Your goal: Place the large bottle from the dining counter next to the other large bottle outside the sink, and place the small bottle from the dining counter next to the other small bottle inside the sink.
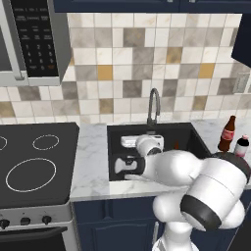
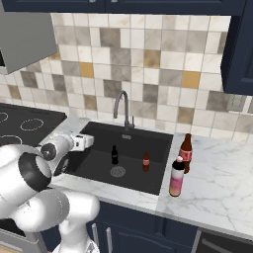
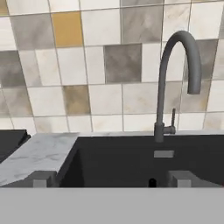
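Observation:
Two small bottles stand on the floor of the black sink [image 2: 159,143]: a dark small bottle [image 2: 114,154] and, to its right, a reddish small bottle [image 2: 146,161]. Two large bottles stand close together on the marble counter right of the sink, a brown large bottle [image 2: 186,152] with a red label and a pink large bottle [image 2: 177,178] with a white cap. They also show as the brown bottle [image 1: 227,133] and the pink bottle [image 1: 241,146]. My gripper [image 2: 89,142] hovers over the sink's left side, level and facing the backsplash. It is open, and nothing lies between its fingertips [image 3: 43,178].
A grey gooseneck faucet [image 3: 175,78] rises behind the sink. A black stovetop [image 1: 34,162] lies to the left, with a microwave [image 1: 29,39] above it. The marble counter [image 2: 217,173] stretches right of the bottles. My white arm bends over the sink's front edge.

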